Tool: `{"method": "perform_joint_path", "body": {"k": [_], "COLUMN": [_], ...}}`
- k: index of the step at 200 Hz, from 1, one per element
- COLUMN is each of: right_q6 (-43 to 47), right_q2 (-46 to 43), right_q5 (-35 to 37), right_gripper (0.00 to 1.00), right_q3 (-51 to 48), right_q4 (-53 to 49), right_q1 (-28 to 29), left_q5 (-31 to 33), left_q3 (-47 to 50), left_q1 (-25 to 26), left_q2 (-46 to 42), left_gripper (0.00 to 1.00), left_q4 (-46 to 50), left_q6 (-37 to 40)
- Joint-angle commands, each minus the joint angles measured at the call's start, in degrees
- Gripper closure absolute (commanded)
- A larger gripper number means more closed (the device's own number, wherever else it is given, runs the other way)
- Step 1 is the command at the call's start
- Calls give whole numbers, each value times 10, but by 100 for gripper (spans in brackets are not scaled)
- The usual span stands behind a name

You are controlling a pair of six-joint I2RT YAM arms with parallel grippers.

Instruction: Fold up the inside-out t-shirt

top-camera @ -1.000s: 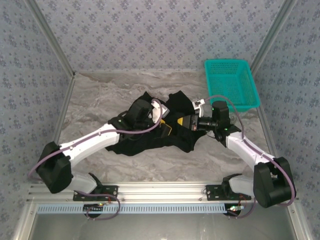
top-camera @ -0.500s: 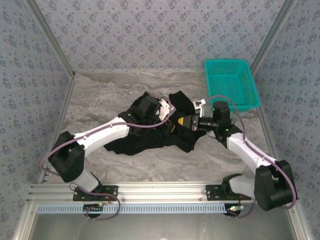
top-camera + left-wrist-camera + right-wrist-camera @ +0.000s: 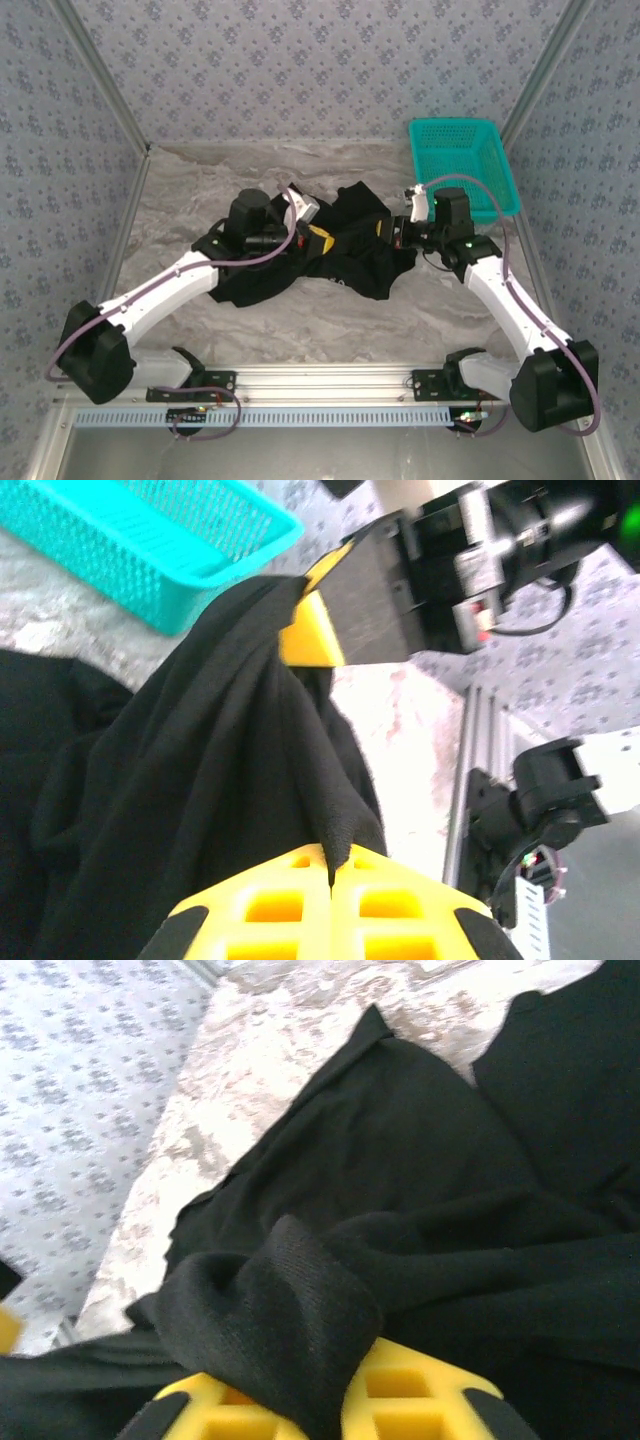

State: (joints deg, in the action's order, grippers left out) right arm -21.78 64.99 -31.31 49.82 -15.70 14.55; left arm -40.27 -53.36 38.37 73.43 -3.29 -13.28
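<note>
Lying rumpled, black t-shirt (image 3: 352, 268) (plain side up), left end effector (image 3: 330, 872) pinching a fold, right end effector (image 3: 326, 1410) gripping another

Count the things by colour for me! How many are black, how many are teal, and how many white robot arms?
Black: 1, the t-shirt
Teal: 1, the basket
White: 2, the left arm and the right arm
Total: 4
</note>
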Motion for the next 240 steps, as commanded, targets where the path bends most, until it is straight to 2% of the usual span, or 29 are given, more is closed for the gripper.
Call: {"method": "perform_joint_path", "body": {"k": [1,15,43,60,76,96,126,172,195,207,214,240], "right_q6": [47,78,148,171,177,155,109,59,34,28,22,-4], "right_q2": [-3,-11,-49,-77,-89,-73,-2,69,106,131,143,138], "right_q5": [99,121,168,152,100,79,110,44,43,47,44,12], "right_gripper": [77,69,61,60,61,60,58,38,37,39,44,79], "right_q3": [29,43,54,34,5,-27,-26,-57,-65,-64,-64,-66], "right_q4": [-80,-106,-150,-141,-107,-37,-7,127,184,211,230,259], "right_q1": [5,18,62,94,121,149,149,158,165,168,168,152], "left_q5": [-71,-71,-47,-31,-25,-32,-39,-37,-39,-41,-40,-5], "left_q3": [18,16,18,19,21,25,32,34,35,36,36,40], "left_q1": [-9,-12,-13,-14,-14,-13,-13,-13,-12,-12,-12,-13], "left_q2": [-6,-3,1,3,4,4,-8,-17,-18,-19,-21,-33], "left_gripper": [100,100,100,100,100,100,100,100,100,100,100,100], "left_q4": [-72,-84,-124,-136,-138,-148,-150,-133,-134,-133,-132,-96], "left_q6": [-43,-61,-119,-152,-169,-184,-173,-156,-157,-156,-154,-132]}}
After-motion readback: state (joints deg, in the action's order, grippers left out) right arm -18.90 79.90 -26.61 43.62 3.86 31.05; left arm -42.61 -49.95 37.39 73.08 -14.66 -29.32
